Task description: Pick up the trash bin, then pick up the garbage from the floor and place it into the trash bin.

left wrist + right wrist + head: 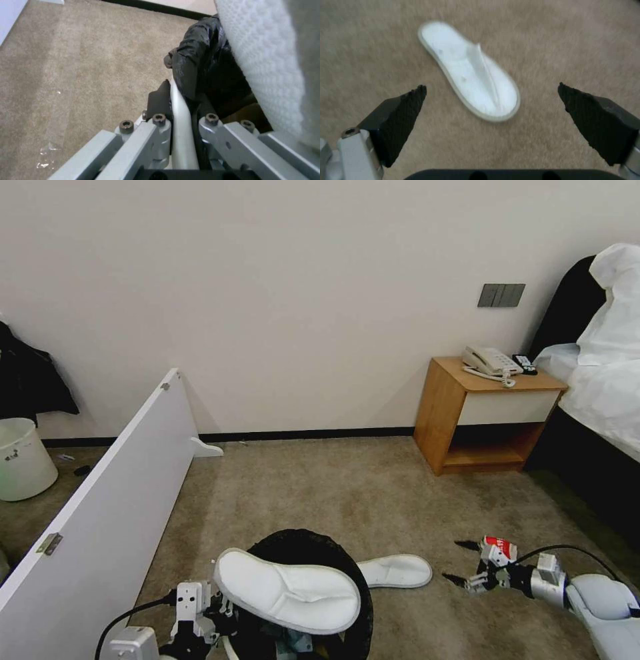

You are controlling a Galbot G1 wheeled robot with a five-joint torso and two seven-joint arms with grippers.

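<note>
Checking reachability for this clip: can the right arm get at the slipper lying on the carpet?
Probably yes. The right gripper hovers with its jaws open, facing the slipper on the carpet, and bare carpet lies between them. The left gripper grips the trash bin rim.

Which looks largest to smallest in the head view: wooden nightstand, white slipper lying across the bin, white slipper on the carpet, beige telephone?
1. Wooden nightstand.
2. White slipper lying across the bin, though nearness to the camera enlarges it.
3. White slipper on the carpet.
4. Beige telephone.
</note>
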